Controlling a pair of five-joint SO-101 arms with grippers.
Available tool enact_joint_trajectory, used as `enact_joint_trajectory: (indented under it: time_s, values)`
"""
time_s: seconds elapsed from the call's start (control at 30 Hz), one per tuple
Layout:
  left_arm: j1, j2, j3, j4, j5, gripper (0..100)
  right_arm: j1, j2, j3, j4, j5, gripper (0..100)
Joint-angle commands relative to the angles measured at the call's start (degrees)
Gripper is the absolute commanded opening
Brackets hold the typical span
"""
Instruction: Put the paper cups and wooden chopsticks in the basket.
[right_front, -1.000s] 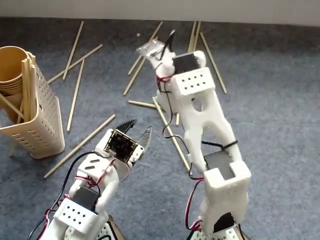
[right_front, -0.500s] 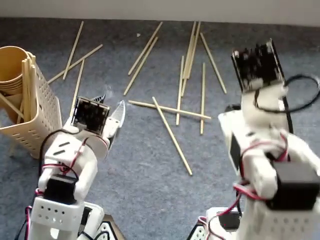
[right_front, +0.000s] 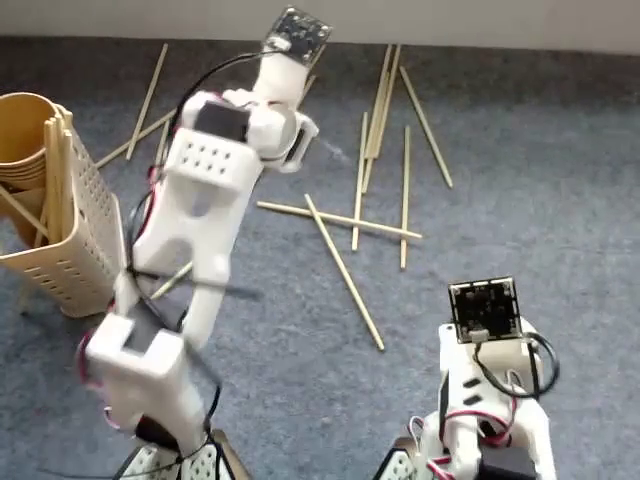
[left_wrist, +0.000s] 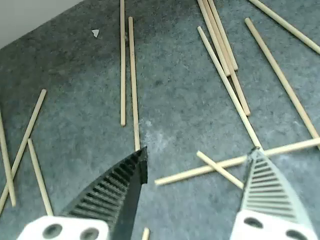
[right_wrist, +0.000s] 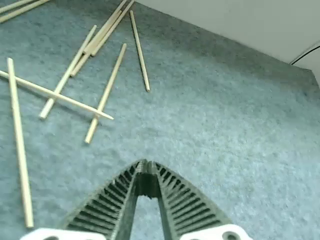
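Observation:
A cream perforated basket (right_front: 80, 250) stands at the left with stacked paper cups (right_front: 25, 140) and a few chopsticks in it. Wooden chopsticks lie scattered on the grey carpet: a crossed group (right_front: 340, 220) in the middle and a bundle (right_front: 382, 90) at the far side. My left arm (right_front: 200, 200) stretches out toward the far middle. Its gripper (left_wrist: 199, 150) hangs open and empty above a crossed pair of chopsticks (left_wrist: 227, 163), with two parallel sticks (left_wrist: 132, 75) beyond. My right arm (right_front: 485, 400) is folded at the near right, its gripper (right_wrist: 148, 165) shut on nothing above bare carpet.
More chopsticks (right_front: 150, 95) lie behind the basket, and one (right_front: 345, 272) runs diagonally toward the near middle. A pale wall edge (right_wrist: 240, 30) borders the carpet at the far side. Open carpet lies at the right (right_front: 560, 200).
My left arm swung from beside the basket out over the far chopsticks, still open. My right arm pulled back from the far middle and folded down at the near right.

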Motion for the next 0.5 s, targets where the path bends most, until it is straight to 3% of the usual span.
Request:
enact_joint_trajectory:
  time_s: [0.0, 0.17, 0.27, 0.47]
  values:
    - [-2.2, 19.6, -25.8, 0.7, -1.0, 30, 1.2, -1.6, 10.9, -5.4, 1.0, 1.0]
    - [-6.6, 40.6, -48.2, 1.9, -1.1, 29, 0.8, -1.6, 22.3, -11.9, 0.2, 1.0]
    - [-8.0, 48.6, -58.2, 1.8, -1.1, 29, -0.7, -1.6, 25.5, -13.8, -5.0, 1.0]
    - [-8.1, 55.6, -61.7, -2.5, -1.1, 29, -3.0, -1.6, 28.3, -13.8, -4.2, 1.0]
